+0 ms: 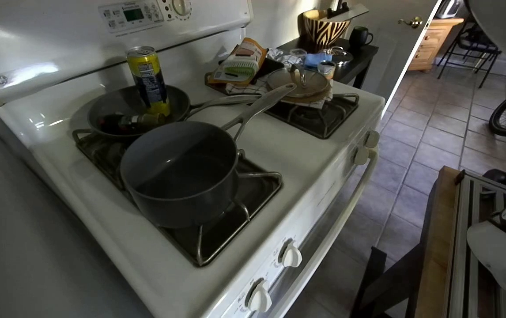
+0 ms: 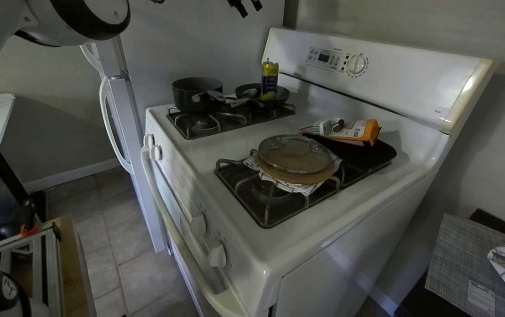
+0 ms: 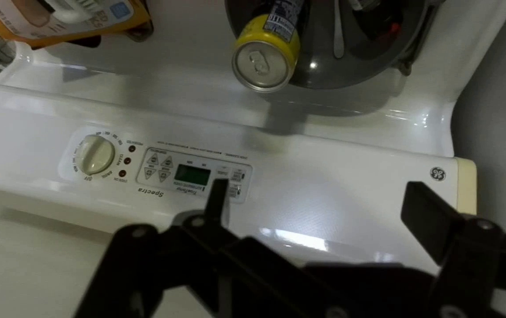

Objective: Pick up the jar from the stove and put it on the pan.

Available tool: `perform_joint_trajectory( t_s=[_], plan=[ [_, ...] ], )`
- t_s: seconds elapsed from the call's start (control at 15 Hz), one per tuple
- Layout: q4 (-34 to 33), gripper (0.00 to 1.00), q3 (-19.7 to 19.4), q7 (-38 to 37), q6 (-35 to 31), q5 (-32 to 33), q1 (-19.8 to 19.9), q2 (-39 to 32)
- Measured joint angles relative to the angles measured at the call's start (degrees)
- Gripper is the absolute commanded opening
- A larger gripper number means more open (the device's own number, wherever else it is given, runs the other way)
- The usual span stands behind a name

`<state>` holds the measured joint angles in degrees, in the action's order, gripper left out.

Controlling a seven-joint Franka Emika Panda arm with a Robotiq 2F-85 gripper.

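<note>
Two grates (image 2: 274,207) sit on the stove (image 2: 367,189), a bare strip (image 1: 270,145) between overhung by two handles (image 1: 264,105). One grate carries one pan (image 1: 118,102) and, just in front, one pot (image 1: 184,212); over the other, one lid (image 2: 279,158). The jar (image 1: 149,79), a yellow-blue can, stands upright and off-centre in the pan, beside one lying bottle (image 1: 131,121). Four knobs (image 1: 292,256) line the front edge. The hand (image 3: 318,194) is spread wide, the back panel (image 3: 341,176) visible between its fingers (image 3: 429,221).

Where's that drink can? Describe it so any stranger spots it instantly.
On the white gas stove, find the deep saucepan; behind it, at the back, sits a shallow dark frying pan. Inside is the drink can, yellow and dark blue with a pull-tab top. It stands upright, unlike the dark bottle-like item lying beside it.
</note>
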<state>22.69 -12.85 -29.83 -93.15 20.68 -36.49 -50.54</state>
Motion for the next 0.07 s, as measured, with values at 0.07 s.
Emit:
perform_joint_trajectory(
  t_s=[0.07],
  plan=[
    [0.0, 1.00, -0.2, -0.5, 0.1, 0.1, -0.1, 0.1]
  ],
)
